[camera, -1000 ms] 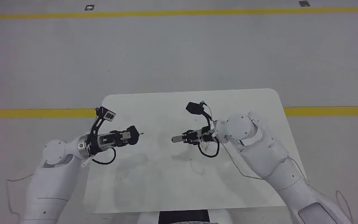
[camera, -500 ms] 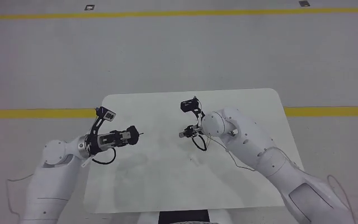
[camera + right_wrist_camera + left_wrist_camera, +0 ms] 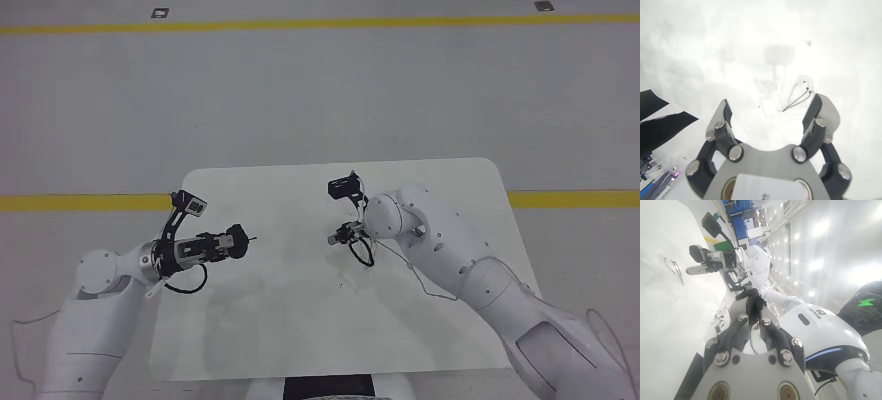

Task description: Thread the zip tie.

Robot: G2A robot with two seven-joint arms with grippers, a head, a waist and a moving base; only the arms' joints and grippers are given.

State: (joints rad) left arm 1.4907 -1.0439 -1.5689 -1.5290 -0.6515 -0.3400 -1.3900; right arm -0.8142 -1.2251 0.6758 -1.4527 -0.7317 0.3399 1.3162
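- My left gripper (image 3: pixel 240 240) hangs over the table's (image 3: pixel 450 200) left part. Its fingers are pressed together on a dark piece (image 3: pixel 751 294) that pokes out past the tips; I cannot tell what it is.
- My right gripper (image 3: pixel 771 99) is near the middle of the table, its fingers spread wide with nothing between them.
- Just beyond its fingertips, a small bunch of thin zip ties (image 3: pixel 797 98) lies flat on the table, fanned out from one shared end.

The table (image 3: pixel 300 330) bears no legible text or numbers.
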